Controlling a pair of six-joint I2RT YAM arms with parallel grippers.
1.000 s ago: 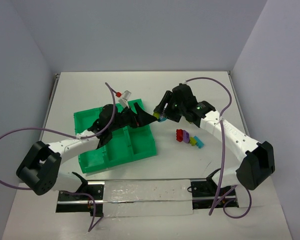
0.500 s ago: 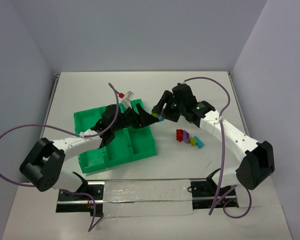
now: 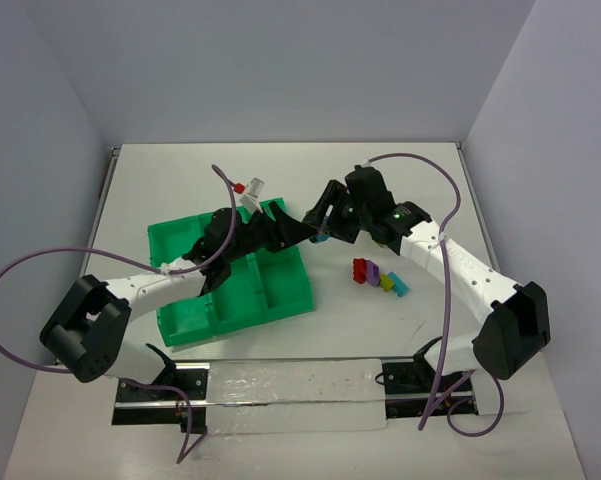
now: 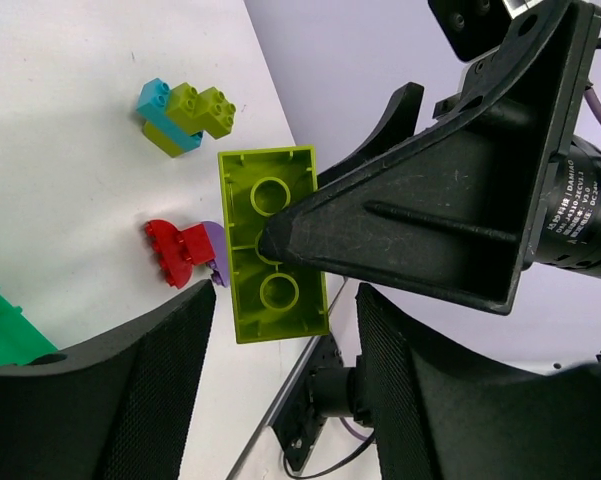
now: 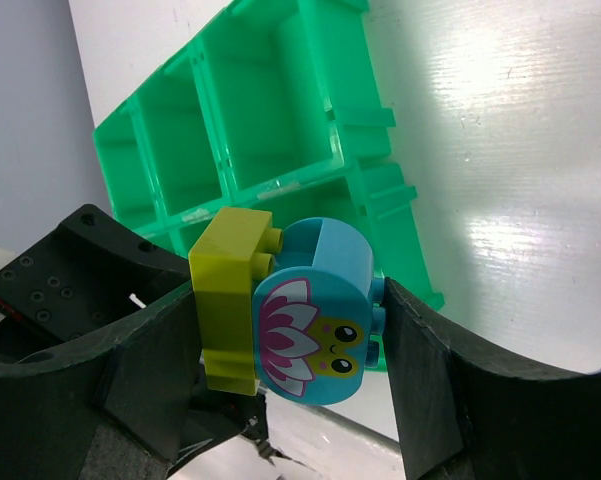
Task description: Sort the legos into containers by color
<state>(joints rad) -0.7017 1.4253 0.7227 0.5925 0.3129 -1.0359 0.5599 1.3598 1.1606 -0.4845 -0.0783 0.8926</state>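
Right wrist: two joined legos (image 5: 315,335) in right hand (image 5: 285,295) grip; left hand (image 4: 285,300) agape

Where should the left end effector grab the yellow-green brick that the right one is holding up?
Grip the free end of the yellow-green brick, pinching across its two long flat walls. The right end effector has a finger across the middle of its hollow underside, which faces the left end effector, so come straight at that face.
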